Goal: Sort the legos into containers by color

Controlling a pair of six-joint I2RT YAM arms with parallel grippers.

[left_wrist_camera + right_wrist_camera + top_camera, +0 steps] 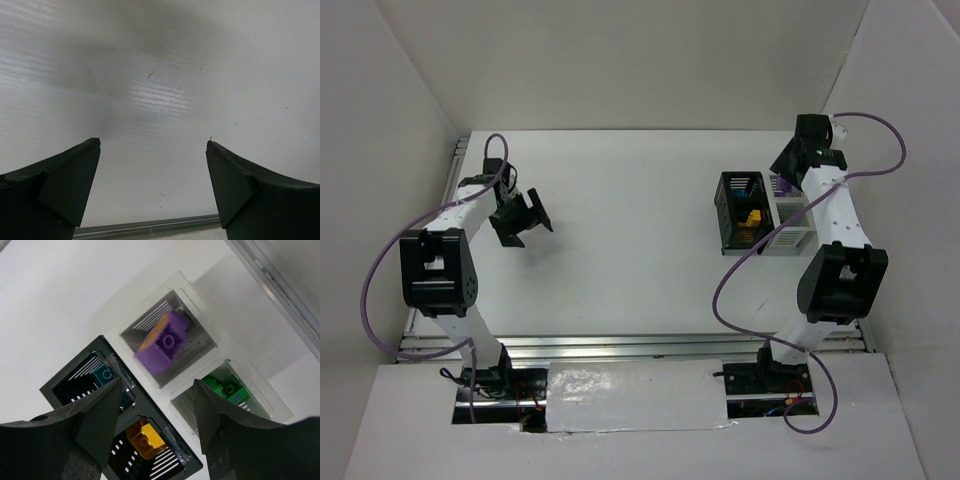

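While right claw (157,384) gapes empty: purple brick (167,342) lies tilted, centre frame.
Risk: its orange layer may mix colours.
Left claw (152,141): wide, empty.

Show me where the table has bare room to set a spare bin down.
Widest bare patch: table centre, between the left gripper and the black bin. Also free: the far strip along the back wall. Crowded: the right side, where the white bins sit under the right gripper.
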